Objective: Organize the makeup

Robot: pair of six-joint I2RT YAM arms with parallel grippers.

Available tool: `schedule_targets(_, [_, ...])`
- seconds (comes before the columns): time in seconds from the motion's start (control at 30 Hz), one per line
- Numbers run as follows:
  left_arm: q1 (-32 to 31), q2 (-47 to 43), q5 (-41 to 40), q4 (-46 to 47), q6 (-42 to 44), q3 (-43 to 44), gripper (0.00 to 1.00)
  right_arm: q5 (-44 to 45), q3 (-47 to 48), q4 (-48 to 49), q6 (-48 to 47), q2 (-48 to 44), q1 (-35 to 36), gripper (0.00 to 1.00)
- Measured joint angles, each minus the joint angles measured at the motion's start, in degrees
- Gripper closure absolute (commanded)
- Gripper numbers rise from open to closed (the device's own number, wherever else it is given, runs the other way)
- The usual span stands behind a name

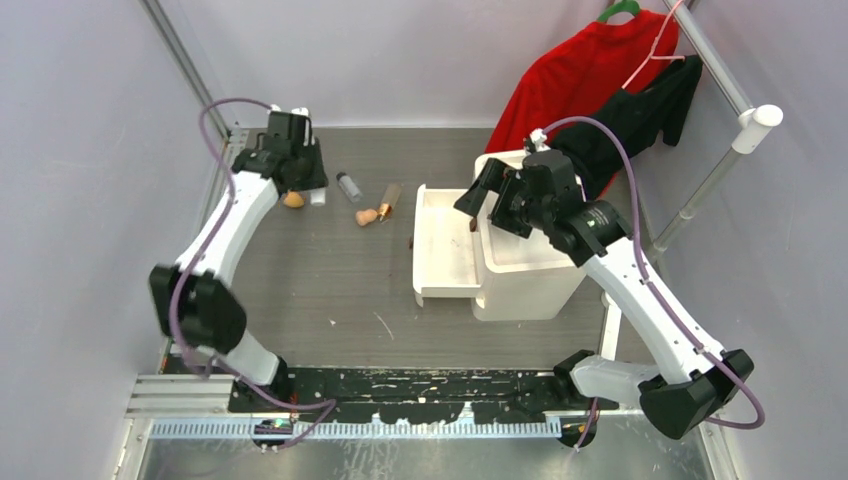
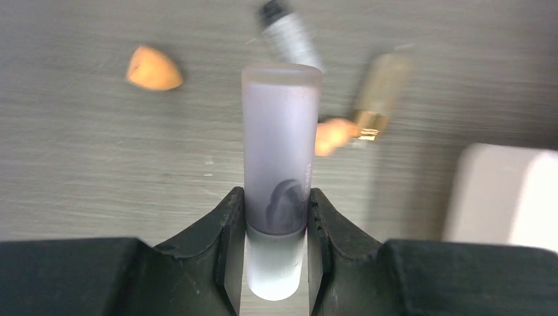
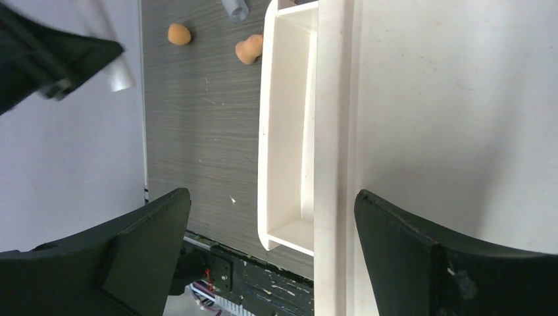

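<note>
My left gripper (image 2: 275, 224) is shut on the white tube (image 2: 279, 131), which sticks out ahead of the fingers above the table. In the top view this gripper (image 1: 300, 180) is at the back left, with the tube's end (image 1: 318, 197) showing beside an orange sponge (image 1: 293, 199). A clear vial (image 1: 349, 186), a gold-brown bottle (image 1: 388, 200) and a pinkish sponge (image 1: 367, 215) lie further right. My right gripper (image 1: 492, 205) hangs open over the white organiser box (image 1: 520, 270), its jaws spread wide with nothing between them (image 3: 273, 224).
The box's drawer (image 1: 445, 250) is pulled out to the left and looks bare inside (image 3: 289, 99). Red and black clothes (image 1: 580, 70) hang on a rack (image 1: 720, 170) at the back right. Grey walls close in both sides.
</note>
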Motion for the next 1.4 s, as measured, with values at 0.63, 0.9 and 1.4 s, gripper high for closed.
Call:
schedule_targets(0.63, [-30.27, -2.62, 10.25, 8.74, -22.08, -2.51, 0.92, 3.76, 0.02, -3.23, -0.02, -5.35, 0.00, 0.00])
schedule_targets(0.9, [-32.02, 0.48, 11.58, 9.51, -23.19, -0.90, 0.36, 3.89, 0.04, -3.54, -0.02, -5.20, 0.00, 0.00])
schedule_targets(1.4, [-22.67, -2.43, -1.97, 3.67, -16.90, 2.36, 0.10, 3.58, 0.07, -3.43, -0.24, -2.97, 0.00, 0.00])
